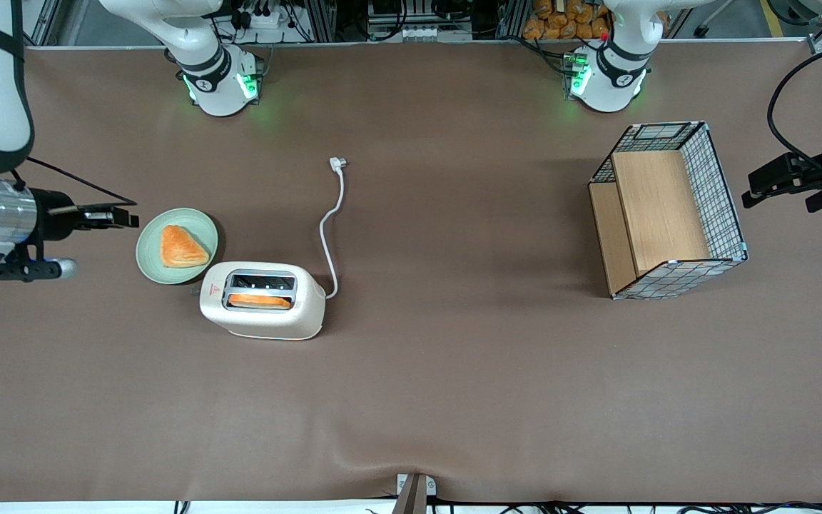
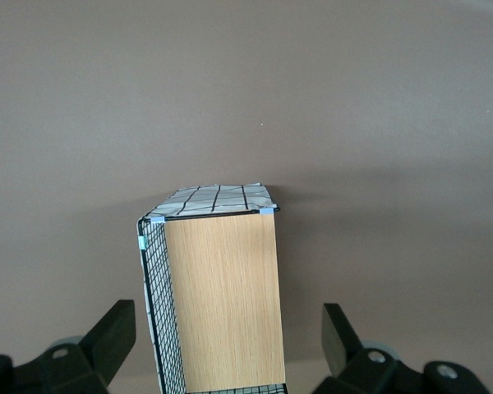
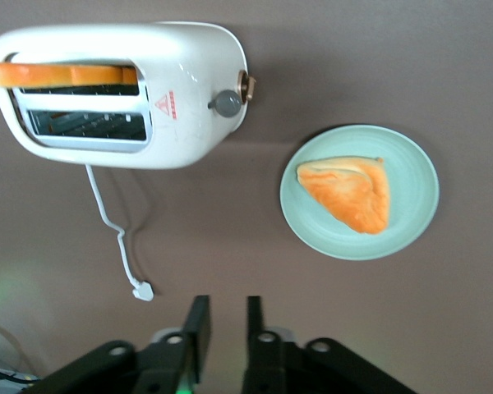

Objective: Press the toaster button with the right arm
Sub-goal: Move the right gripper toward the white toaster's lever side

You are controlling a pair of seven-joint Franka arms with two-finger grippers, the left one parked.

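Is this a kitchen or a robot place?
Probably a robot lab set up like a kitchen: a toaster and plate sit on a brown table, with the right arm's claw hovering beside the plate, fingers slightly apart.

Only sign: small red triangle warning mark on top of the cream-white two-slot toaster w/ rounded corners, beside the slots, near its narrow end. Symbol inside the triangle too small to make out; tiny red line under it, not legible. No brand name, numbers or other wording readable anywhere else. The slim black hand of the right arm hangs over the brown surface near the plate, fingers nearly together w/ a narrow gap; no markings on it.
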